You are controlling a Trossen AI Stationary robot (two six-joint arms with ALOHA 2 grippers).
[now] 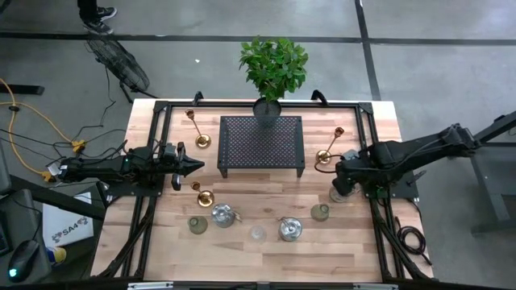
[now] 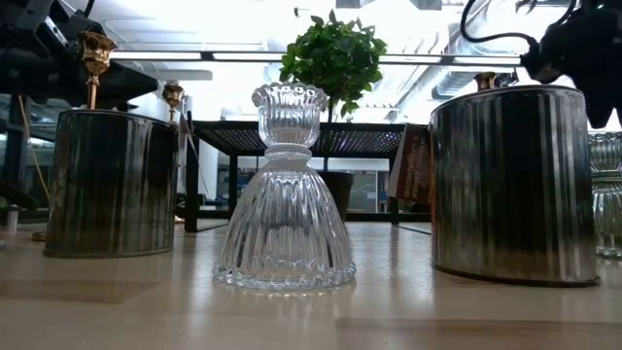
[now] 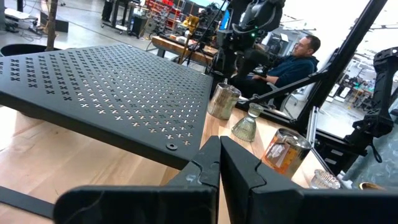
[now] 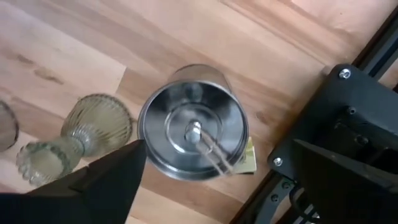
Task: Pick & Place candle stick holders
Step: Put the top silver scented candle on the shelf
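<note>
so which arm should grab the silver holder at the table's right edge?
Right, probably. Its tool hangs open directly over the silver holder. The left tool is shut, across the table beyond the black stand.

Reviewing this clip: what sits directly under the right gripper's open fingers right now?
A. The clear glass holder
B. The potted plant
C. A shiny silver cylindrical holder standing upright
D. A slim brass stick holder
C. The right wrist view looks straight down into the shiny silver cylindrical holder, which stands upright on the wooden table between the spread fingers of the right gripper.
</note>
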